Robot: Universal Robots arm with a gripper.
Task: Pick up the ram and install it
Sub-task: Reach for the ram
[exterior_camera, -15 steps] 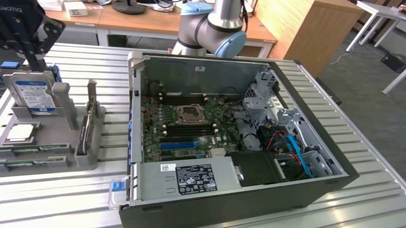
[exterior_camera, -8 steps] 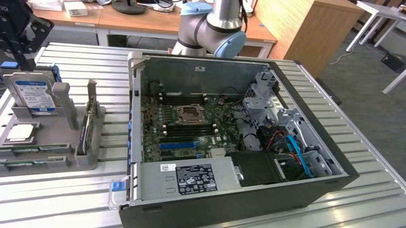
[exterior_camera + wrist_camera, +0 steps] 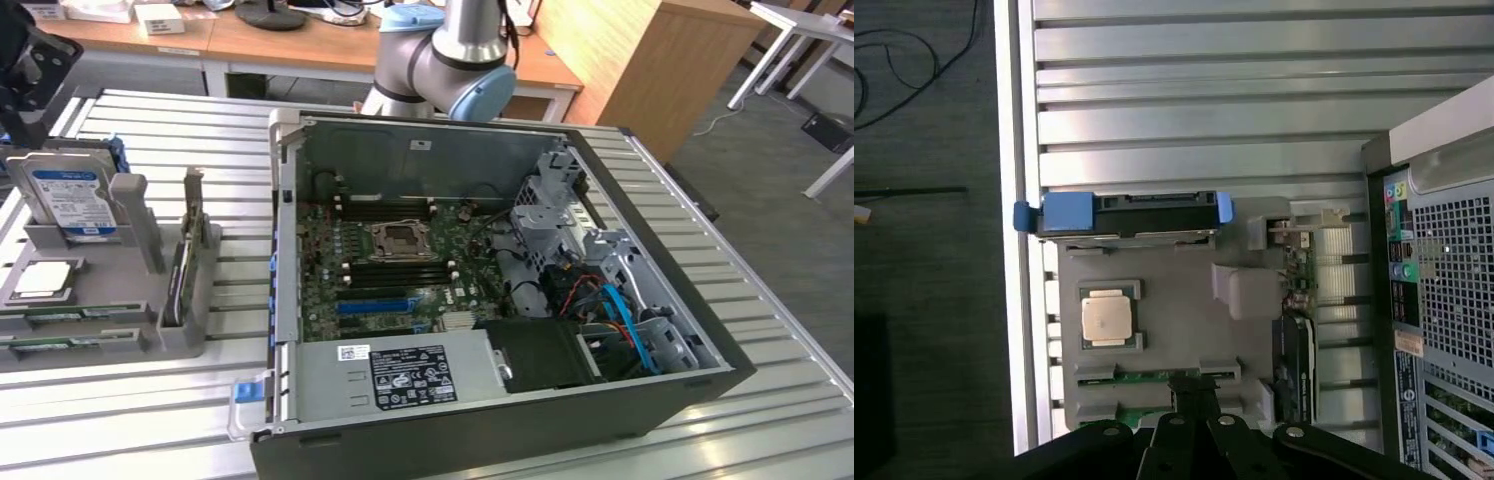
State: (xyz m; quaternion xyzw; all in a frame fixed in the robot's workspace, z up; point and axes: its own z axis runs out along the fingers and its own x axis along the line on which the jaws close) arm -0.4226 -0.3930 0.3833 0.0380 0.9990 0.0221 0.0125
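Ram [image 3: 1139,376]: 2 green sticks slotted in the grey fixture [image 3: 1174,320]; likely light, stiff, fragile, so hold by the long edges. Gripper [image 3: 1194,388] closed, empty, over the fixture.

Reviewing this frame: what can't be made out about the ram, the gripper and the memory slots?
- Ram sticks, wrist view: the gripper covers their middle, so whether it touches them cannot be told.
- Ram sticks, exterior view: chips and label are too small to make out.
- Memory slots, exterior view: too small to tell how their latches stand.
- Computer case, wrist view: cut off by the picture's edge.
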